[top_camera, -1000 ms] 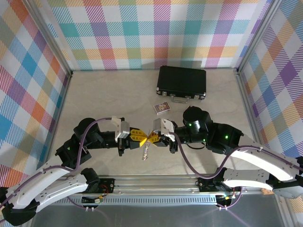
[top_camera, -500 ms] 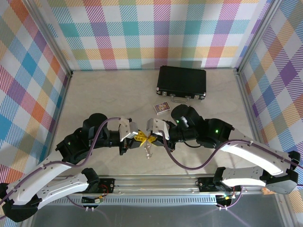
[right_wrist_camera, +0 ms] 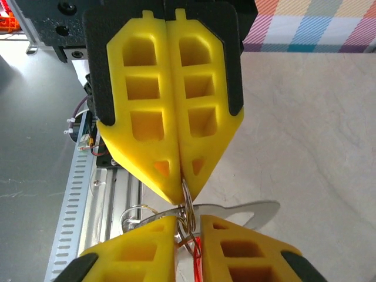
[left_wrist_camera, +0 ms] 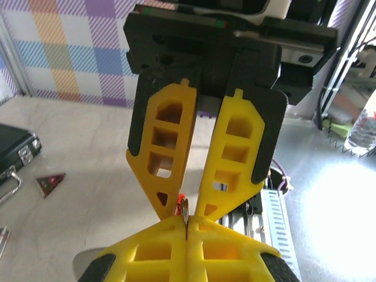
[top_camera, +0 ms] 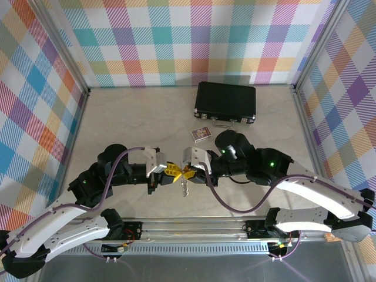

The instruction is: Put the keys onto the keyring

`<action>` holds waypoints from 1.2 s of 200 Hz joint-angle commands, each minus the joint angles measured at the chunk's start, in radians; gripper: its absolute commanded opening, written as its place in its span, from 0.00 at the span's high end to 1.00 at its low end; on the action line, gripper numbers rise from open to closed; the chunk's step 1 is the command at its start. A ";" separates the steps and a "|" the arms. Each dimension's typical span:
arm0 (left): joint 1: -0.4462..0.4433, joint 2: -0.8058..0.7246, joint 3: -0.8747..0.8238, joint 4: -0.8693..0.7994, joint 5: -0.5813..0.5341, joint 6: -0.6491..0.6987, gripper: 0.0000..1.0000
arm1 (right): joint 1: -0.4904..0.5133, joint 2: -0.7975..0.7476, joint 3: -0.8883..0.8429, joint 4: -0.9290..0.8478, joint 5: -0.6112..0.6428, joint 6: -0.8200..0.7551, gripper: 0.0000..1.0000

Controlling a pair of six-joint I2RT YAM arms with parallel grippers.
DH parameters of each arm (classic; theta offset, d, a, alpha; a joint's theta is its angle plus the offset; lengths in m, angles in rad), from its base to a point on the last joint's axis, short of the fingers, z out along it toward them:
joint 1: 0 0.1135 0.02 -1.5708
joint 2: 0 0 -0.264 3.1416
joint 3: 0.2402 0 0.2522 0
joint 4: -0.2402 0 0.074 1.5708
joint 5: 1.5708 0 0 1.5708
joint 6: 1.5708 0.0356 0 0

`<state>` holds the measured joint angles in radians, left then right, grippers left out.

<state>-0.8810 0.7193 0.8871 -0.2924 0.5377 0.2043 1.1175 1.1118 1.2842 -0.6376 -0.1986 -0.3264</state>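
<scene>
While left claw [right_wrist_camera: 181, 183] pinches the keyring [right_wrist_camera: 185, 202], right claw [right_wrist_camera: 188, 228] loosely straddles it.

A: What is concealed at the middle of the scene?
B: In the left wrist view the tiny key with the red plastic head [left_wrist_camera: 178, 201] is reduced to a red sliver inside the right gripper [left_wrist_camera: 183, 211]; its shape cannot be made out. The thin silver-grey metal keyring [right_wrist_camera: 186, 204] sticks out of the tips of the left gripper [right_wrist_camera: 182, 191], so only the clamped part is hidden.
A: And from above?
B: Key and keyring are too small to be separated.
A: Is anything cropped?
B: In the left wrist view the black hard case [left_wrist_camera: 14, 147] is cut by the left edge, and the clear plastic bottle [left_wrist_camera: 363, 126] is cut by the right edge and bleached by glare.
</scene>
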 commanded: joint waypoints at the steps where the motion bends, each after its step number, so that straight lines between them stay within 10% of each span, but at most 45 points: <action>1: -0.012 -0.030 -0.032 0.206 0.067 -0.077 1.00 | -0.002 -0.038 -0.016 0.059 0.001 0.013 0.83; 166: -0.012 -0.043 -0.111 0.350 0.113 -0.168 1.00 | -0.001 -0.111 -0.091 0.175 -0.067 0.024 0.84; 240: -0.011 -0.041 -0.089 0.256 0.076 -0.118 1.00 | -0.002 -0.093 -0.074 0.146 -0.053 0.012 1.00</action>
<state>-0.8814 0.6872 0.7780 -0.0017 0.6174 0.0532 1.1175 1.0115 1.2003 -0.5007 -0.2535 -0.2989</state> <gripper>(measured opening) 0.059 0.042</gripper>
